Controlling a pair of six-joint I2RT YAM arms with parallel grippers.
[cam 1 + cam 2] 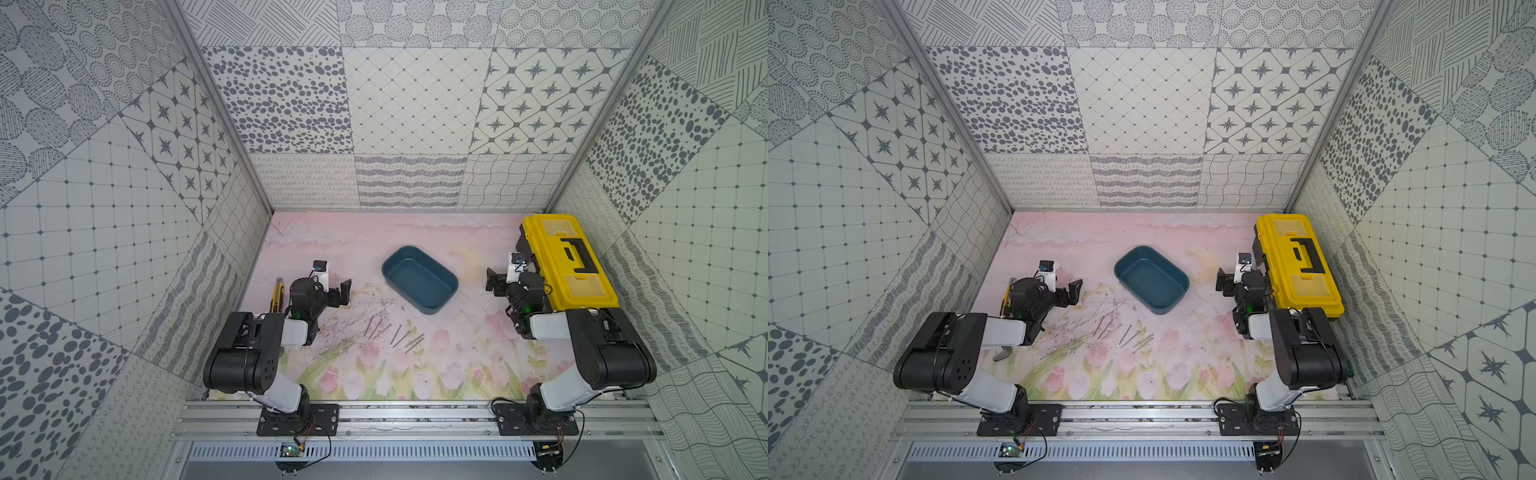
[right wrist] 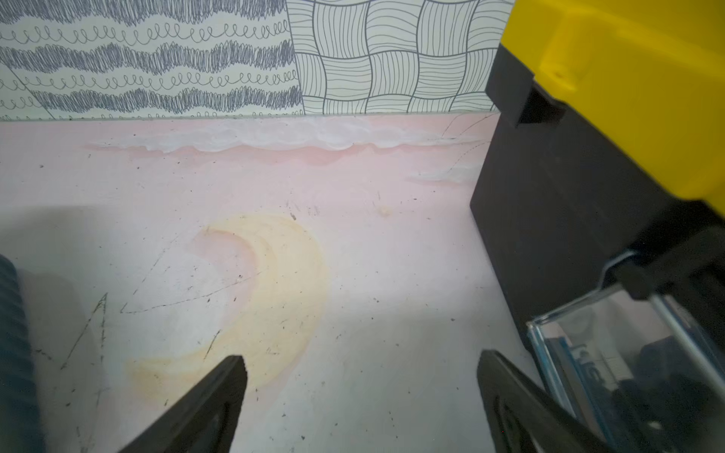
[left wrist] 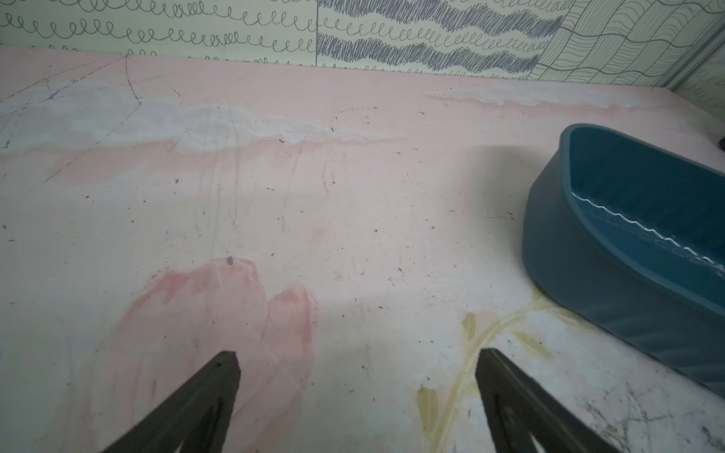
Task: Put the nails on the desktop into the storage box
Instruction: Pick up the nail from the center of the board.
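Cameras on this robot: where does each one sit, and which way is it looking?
Both top views: high above, looking down at the pale pink tulip-printed desktop, thin grey metal nails and empty teal plastic storage box; both arms show.
Left wrist: on the left arm, facing the back wall; open left gripper shows.
Right wrist: on the right arm, facing the back wall beside the yellow plastic toolbox; open right gripper shows.
Shared: left wrist and top views both show the storage box.
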